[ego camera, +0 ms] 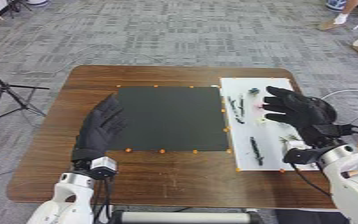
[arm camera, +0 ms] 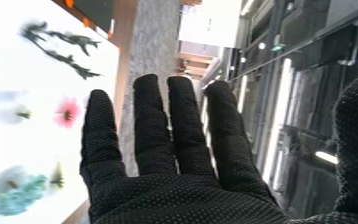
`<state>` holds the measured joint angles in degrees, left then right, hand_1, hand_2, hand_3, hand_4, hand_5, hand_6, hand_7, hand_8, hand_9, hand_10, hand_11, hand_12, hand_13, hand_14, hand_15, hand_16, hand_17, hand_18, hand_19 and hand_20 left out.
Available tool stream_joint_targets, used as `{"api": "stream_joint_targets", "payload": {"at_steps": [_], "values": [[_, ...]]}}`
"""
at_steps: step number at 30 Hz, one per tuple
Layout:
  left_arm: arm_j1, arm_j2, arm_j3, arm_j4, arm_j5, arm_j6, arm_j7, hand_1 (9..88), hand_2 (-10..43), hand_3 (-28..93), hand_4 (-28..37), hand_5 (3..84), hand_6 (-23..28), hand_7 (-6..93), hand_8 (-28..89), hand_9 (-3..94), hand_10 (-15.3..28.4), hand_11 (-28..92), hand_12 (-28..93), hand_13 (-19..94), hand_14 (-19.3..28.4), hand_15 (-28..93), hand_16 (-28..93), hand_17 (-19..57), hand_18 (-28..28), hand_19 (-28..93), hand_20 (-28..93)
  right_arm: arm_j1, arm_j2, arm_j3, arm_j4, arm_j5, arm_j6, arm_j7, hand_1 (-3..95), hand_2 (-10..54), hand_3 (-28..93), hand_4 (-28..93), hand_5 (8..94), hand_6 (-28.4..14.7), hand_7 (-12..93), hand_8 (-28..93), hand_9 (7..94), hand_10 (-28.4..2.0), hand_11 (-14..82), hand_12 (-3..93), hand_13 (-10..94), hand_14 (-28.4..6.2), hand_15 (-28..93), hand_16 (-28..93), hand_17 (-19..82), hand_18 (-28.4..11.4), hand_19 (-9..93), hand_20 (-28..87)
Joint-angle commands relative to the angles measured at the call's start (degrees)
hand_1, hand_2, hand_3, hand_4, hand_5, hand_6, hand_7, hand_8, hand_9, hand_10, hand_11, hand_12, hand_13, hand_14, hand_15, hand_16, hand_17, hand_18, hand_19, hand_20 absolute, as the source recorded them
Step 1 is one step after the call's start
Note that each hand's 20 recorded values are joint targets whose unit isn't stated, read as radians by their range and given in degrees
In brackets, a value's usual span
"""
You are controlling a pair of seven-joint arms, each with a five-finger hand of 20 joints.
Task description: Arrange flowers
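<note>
The loose artificial flowers and greenery lie on a white board [ego camera: 273, 164] at the three o'clock side of the brown wooden tabletop [ego camera: 171, 185]. In the head view, two leafy green sprigs [ego camera: 238, 108] rest at the board's ten o'clock and a dark long stem [ego camera: 256, 151] near its six o'clock, with a small dark-blue flower [ego camera: 254, 91] between eleven and twelve. A pink flower [arm camera: 67, 112] lies near the fingertips of the right hand, and the right wrist view also shows a pale teal flower cluster [arm camera: 17, 197] on the board. The right hand [ego camera: 307, 109] is over the board's two o'clock, wide open with its thumb well apart from straight fingers, holding nothing. Toward nine o'clock from the board lies a black mat [ego camera: 175, 120]; at the mat's own nine o'clock is the left hand [ego camera: 97, 129], fingers loosely extended and empty. A black tripod [ego camera: 7, 87] stands on the floor at the tabletop's ten o'clock.
</note>
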<state>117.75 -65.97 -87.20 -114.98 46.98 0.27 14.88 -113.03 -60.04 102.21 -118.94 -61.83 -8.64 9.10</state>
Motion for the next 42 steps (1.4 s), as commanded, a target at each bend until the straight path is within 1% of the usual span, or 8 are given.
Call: {"api": "stream_joint_targets", "payload": {"at_steps": [1, 9, 11, 14, 19, 21, 25, 42], "values": [[-0.88, -2.17, 0.96, 0.48, 1.8, -2.02, -1.71, 27.9, -8.2, 57, -28.3, 22.4, 2.3, 21.1, -11, 19.0, 9.4, 13, 21, 17, 13.2, 15, 7, -12.1, 24.9, 46, 3, -1.62, 1.32, 2.66, -0.85, 0.32, -0.51, 0.29, 21.3, -9.5, 68, -28, 34.1, -4.2, 21, -13, 36.2, -13.5, 15.1, 21.4, 28, -11.6, 21, 26, 3, -21.8, 44, 19], [-0.33, -2.65, 0.94, 0.62, 1.94, -2.24, -2.02, 28.7, -7.5, 53, -28.3, 22.2, 2.3, 20.7, -10, 18.3, 9.4, 12, 22, 17, 13.6, 18, 7, -12.3, 25.7, 47, 3, -1.09, 4.48, 1.56, -3.15, -13.39, 4.41, 3.28, 24.9, -9.5, 70, -28, 35.3, -4.1, 25, -15, 39.9, -13.6, 20.8, 21.0, 33, -11.2, 34, 22, 7, -21.2, 51, 21], [-0.45, -2.34, 0.57, 0.74, 1.88, -3.57, -2.6, 28.5, -7.5, 54, -28.3, 22.2, 2.3, 20.7, -10, 18.3, 9.3, 12, 22, 17, 13.4, 18, 6, -12.5, 25.5, 47, 3, -1.39, 5.74, 1.04, -5.57, -27.35, 4.47, 7.73, 29.1, -9.5, 71, -28, 42.9, -3.5, 29, -17, 48.8, -13.8, 30.2, 21.3, 41, -11.1, 50, 17, 13, -20.6, 61, 24], [-0.98, -0.82, 0.63, 0.83, 1.36, -2.43, -2.16, 28.7, -7.3, 53, -28.3, 22.2, 2.2, 20.6, -10, 18.2, 9.2, 11, 22, 17, 13.1, 17, 7, -12.6, 25.0, 46, 3, -2.95, 7.4, 0.38, -8.2, -41.62, 2.19, 8.87, 39.1, -9.5, 67, -28, 57.3, -0.8, 34, -18, 63.8, -12.5, 35.7, 22.8, 57, -10.3, 61, 18, 23, -18.7, 73, 27], [0.23, -1.05, 0.02, 0.31, 1.14, -2.21, -1.56, 28.2, -7.3, 54, -28.3, 22.3, 2.2, 20.8, -10, 18.4, 9.2, 11, 22, 17, 13.1, 17, 7, -12.5, 25.0, 47, 4, -2.87, 12.06, -4.01, -11.96, -65.12, -8.24, 12.95, 61.0, -8.2, 25, -23, 69.9, 0.8, 35, -8, 77.0, -11.2, 37.0, 25.1, 68, -9.2, 67, 24, 30, -17.9, 81, 28], [0.33, -0.12, -0.31, 0.36, 0.89, -1.88, -1.59, 28.2, -7.2, 54, -28.3, 22.4, 2.2, 20.8, -10, 18.5, 9.4, 11, 23, 17, 13.1, 17, 7, -12.4, 25.0, 47, 4, -1.44, 13.19, -6.83, -12.15, -67.46, -12.2, 14.58, 58.1, -8.6, 1, -13, 73.3, 1.8, 35, -15, 80.0, -11.1, 39.1, 27.1, 69, -9.0, 69, 26, 31, -18.4, 82, 30], [0.86, -0.05, -0.41, 0.16, 0.86, -1.67, -1.27, 27.9, -7.3, 55, -28.3, 22.4, 2.2, 20.9, -10, 18.5, 9.4, 11, 22, 17, 13.0, 17, 7, -12.3, 24.8, 46, 4, 1.64, 15.33, -12.57, -10.71, -68.88, -19.89, 17.32, 50.0, -8.3, -4, -9, 76.7, 1.9, 35, -15, 82.8, -11.3, 40.6, 27.9, 72, -9.8, 71, 27, 33, -20.4, 85, 29], [0.22, 0.38, 0.33, 0.7, 1.47, -3.01, -1.67, 27.9, -7.3, 55, -28.3, 22.5, 2.0, 20.8, -10, 18.7, 9.4, 11, 22, 17, 12.8, 16, 8, -12.6, 24.3, 46, 5, 7.5, 20.07, -22.07, -2.31, -75.52, -15.09, 13.94, 44.1, -9.5, 22, -22, 79.3, 2.0, 41, -16, 83.7, -11.2, 42.8, 29.5, 73, -10.5, 75, 29, 34, -21.6, 89, 26]]}}
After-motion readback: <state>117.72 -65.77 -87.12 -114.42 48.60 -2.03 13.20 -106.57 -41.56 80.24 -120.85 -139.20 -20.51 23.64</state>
